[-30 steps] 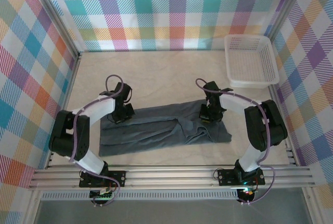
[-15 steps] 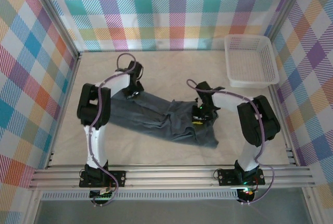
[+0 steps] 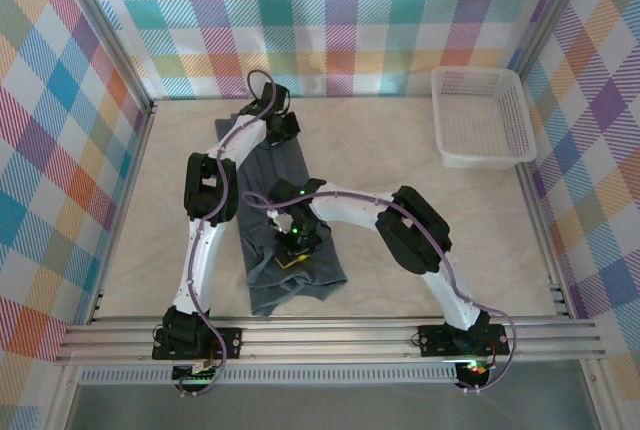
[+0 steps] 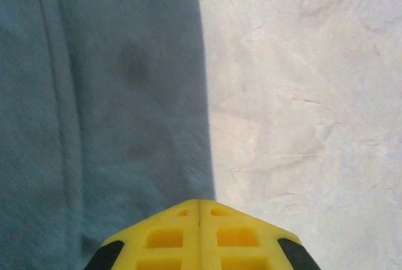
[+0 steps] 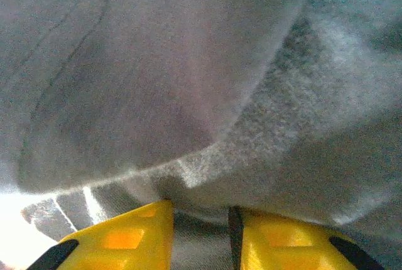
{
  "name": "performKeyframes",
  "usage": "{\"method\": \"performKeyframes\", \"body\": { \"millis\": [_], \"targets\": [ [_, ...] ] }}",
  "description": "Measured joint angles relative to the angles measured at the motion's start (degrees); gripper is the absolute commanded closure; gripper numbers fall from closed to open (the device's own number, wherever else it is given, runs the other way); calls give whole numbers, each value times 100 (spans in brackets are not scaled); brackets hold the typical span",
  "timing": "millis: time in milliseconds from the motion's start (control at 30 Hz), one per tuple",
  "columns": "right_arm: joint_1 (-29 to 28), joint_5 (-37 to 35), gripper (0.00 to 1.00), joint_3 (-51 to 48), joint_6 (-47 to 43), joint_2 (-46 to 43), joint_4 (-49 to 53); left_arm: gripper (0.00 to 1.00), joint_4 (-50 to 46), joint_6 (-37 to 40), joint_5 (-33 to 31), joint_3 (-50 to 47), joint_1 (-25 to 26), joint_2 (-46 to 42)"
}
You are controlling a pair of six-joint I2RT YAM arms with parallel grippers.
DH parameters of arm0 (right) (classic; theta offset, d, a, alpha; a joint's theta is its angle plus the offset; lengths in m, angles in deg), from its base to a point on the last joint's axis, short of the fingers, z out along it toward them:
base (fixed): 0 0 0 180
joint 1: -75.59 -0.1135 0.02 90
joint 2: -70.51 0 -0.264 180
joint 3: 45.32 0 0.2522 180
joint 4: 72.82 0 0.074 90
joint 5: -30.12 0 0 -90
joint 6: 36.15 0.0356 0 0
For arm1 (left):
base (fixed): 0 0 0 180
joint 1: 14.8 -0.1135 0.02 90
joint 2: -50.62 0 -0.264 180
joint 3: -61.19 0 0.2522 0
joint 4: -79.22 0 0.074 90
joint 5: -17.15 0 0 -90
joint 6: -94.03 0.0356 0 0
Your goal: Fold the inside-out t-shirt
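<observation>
The inside-out t-shirt (image 3: 262, 178) is a dark slate-grey strip running from the far left of the table toward the near middle, bunched at its near end (image 3: 300, 280). My left gripper (image 3: 279, 128) is at the shirt's far end. In the left wrist view its yellow fingertips (image 4: 200, 202) are pressed together on the shirt's edge (image 4: 94, 94). My right gripper (image 3: 295, 248) sits low on the shirt's near part, the arm reaching across from the right. In the right wrist view its jaws (image 5: 200, 210) stand apart, with grey cloth (image 5: 157, 81) lying in the gap and bulging over them.
A white mesh basket (image 3: 482, 115) stands at the far right corner. Checked walls close in the table (image 3: 500, 230) on three sides. Both arms cross the left half, and the left arm's links (image 3: 205, 200) run beside the shirt.
The shirt has swung from lying across the table to lying far-to-near. The left gripper carried one end to the far side. The right gripper moved left with the other end, and its jaws parted.
</observation>
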Motion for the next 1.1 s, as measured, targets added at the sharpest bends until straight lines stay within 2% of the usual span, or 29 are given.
{"method": "performKeyframes", "body": {
  "millis": [100, 200, 300, 433, 500, 567, 667, 767, 867, 933, 1000, 1067, 1100],
  "targets": [
    [105, -39, 67, 407, -140, 181, -42, 79, 107, 72, 94, -61, -35, -155],
    [269, -17, 59, 302, -122, 11, -221, 70, 149, 146, 195, -402, -116, -756],
    [459, -24, 54, -382, -24, -737, -575, 65, 203, 195, 221, -1093, -302, -1928],
    [841, -299, 39, -1998, 503, -2605, -1375, 61, 483, 289, 219, -2437, -597, -4079],
    [1115, -529, 39, -2745, 767, -3416, -1707, 58, 595, 297, 192, -3215, -667, -5093],
    [1445, -629, 38, -3307, 962, -3840, -1821, 55, 588, 299, 181, -4186, -638, -6140],
    [1725, -485, 38, -3663, 1029, -3580, -1825, 49, 507, 243, 177, -5700, -584, -7394],
    [1631, 2, 36, -3751, 1073, -3080, -1847, 43, 168, 79, 223, -7042, -570, -8391],
    [1491, 402, 35, -3748, 1091, -2752, -1923, 38, -361, -68, 238, -7853, -549, -9103],
    [1427, 634, 37, -3713, 1099, -2564, -1978, 36, -597, -175, 240, -8205, -540, -9436],
    [1392, 817, 46, -3574, 1121, -2337, -1989, 35, -800, -280, 284, -8496, -538, -9665],
    [1388, 946, 71, -3329, 1154, -2031, -2004, 33, -970, -446, 350, -8826, -533, -9829],
    [1388, 994, 81, -3263, 1156, -1939, -2039, 31, -1034, -516, 387, -8950, -529, -9860]
  ]
}}
